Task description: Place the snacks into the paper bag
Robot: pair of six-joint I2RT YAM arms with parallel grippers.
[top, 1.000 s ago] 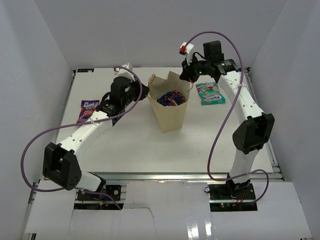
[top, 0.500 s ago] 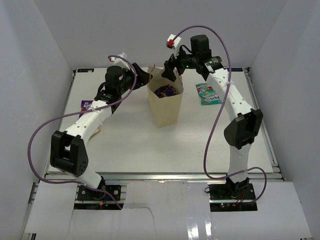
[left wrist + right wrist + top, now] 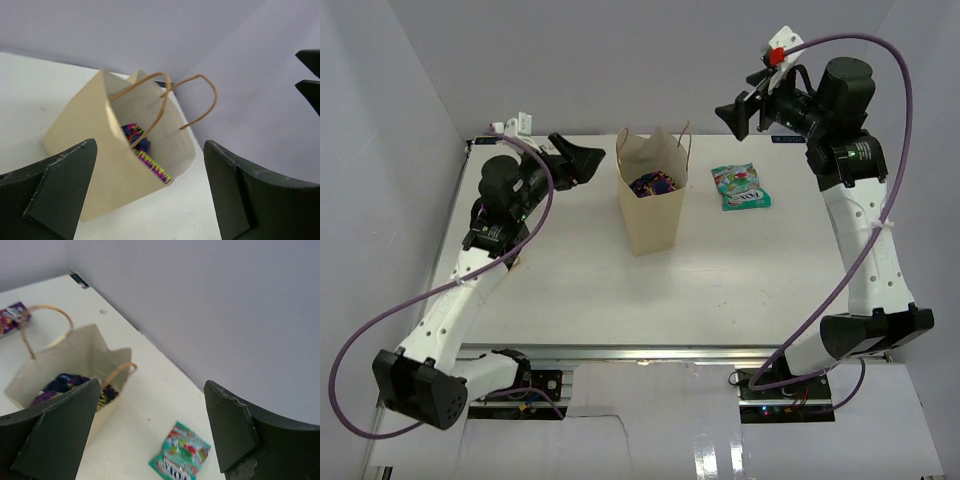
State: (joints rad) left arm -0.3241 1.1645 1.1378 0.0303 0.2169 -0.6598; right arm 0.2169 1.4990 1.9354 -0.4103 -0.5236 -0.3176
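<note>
Both arms pulling back from paper bag (image 3: 653, 215); right tool (image 3: 735, 117) spread wide, empty, hanging over teal packet (image 3: 740, 187) lying on table (image 3: 570, 280) right of bag; left arm nearer bag; left tool (image 3: 582, 160) wide too.

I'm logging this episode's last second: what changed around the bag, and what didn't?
The left tool pulled leftward away from the bag, and the right tool rose up and to the right of it. Both are open and empty. The bag stayed upright with snacks inside, and the teal packet stayed on the table.
</note>
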